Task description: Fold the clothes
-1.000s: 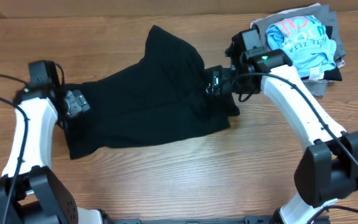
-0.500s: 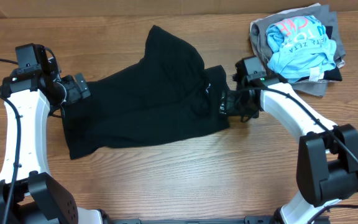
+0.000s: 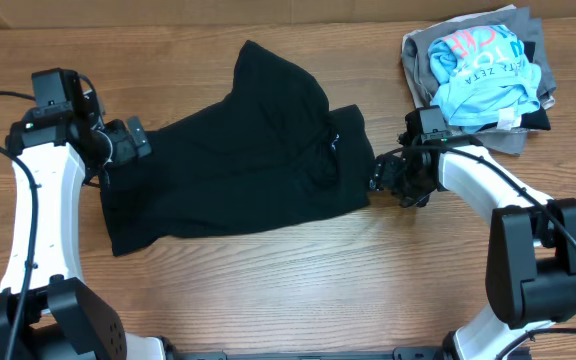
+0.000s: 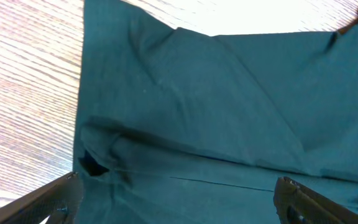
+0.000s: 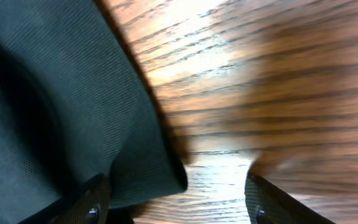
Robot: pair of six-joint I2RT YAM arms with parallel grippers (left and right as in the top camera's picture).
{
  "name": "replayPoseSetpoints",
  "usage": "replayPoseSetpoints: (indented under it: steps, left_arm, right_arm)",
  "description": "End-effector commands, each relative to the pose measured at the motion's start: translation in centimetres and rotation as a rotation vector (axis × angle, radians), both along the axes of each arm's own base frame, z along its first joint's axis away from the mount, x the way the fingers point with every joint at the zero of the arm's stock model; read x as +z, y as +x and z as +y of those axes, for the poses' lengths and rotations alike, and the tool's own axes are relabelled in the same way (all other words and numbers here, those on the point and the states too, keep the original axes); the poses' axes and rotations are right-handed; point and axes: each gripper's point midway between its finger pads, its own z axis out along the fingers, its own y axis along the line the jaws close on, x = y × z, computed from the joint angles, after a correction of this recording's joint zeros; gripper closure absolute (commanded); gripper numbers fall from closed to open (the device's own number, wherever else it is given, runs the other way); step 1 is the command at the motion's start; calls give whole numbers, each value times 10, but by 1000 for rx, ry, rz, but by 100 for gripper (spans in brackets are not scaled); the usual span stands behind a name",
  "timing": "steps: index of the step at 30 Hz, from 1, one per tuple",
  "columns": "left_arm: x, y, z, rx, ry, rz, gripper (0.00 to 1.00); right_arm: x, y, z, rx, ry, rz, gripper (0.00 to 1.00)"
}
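Observation:
The black shirt (image 3: 238, 165) lies crumpled across the middle of the wooden table, one part bunched up toward the back. My left gripper (image 3: 133, 140) is open at the shirt's left edge; the left wrist view shows the black fabric (image 4: 216, 106) filling the space between its spread fingers (image 4: 179, 199). My right gripper (image 3: 383, 175) is open low at the shirt's right edge. In the right wrist view a corner of the fabric (image 5: 104, 112) lies between its fingers (image 5: 176, 205) over bare wood. No white tag shows on the black shirt.
A pile of folded clothes (image 3: 483, 70) sits at the back right: a light blue shirt with pink lettering on grey and black garments. It lies just behind the right arm. Bare wooden table (image 3: 318, 280) runs along the front.
My right gripper has drawn back to the right, off the shirt to its right edge, and lowered. My left gripper shifted up and slightly right along the shirt's left edge.

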Motion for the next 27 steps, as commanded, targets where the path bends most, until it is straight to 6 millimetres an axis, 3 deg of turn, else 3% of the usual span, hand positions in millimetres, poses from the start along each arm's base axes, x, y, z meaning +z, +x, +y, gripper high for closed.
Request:
replayPoseSetpoints:
  steps: [1, 11, 27]
  left_arm:
    - [6, 8, -7, -43, 3, -25, 0]
    - [5, 9, -10, -52, 9, -25, 0]
    - [6, 9, -3, -36, 47, -22, 0]
  right_arm:
    - [-1, -9, 6, -19, 46, 22, 29]
    - [-2, -12, 6, -54, 49, 41, 37]
    - [-4, -11, 6, -90, 16, 45, 40]
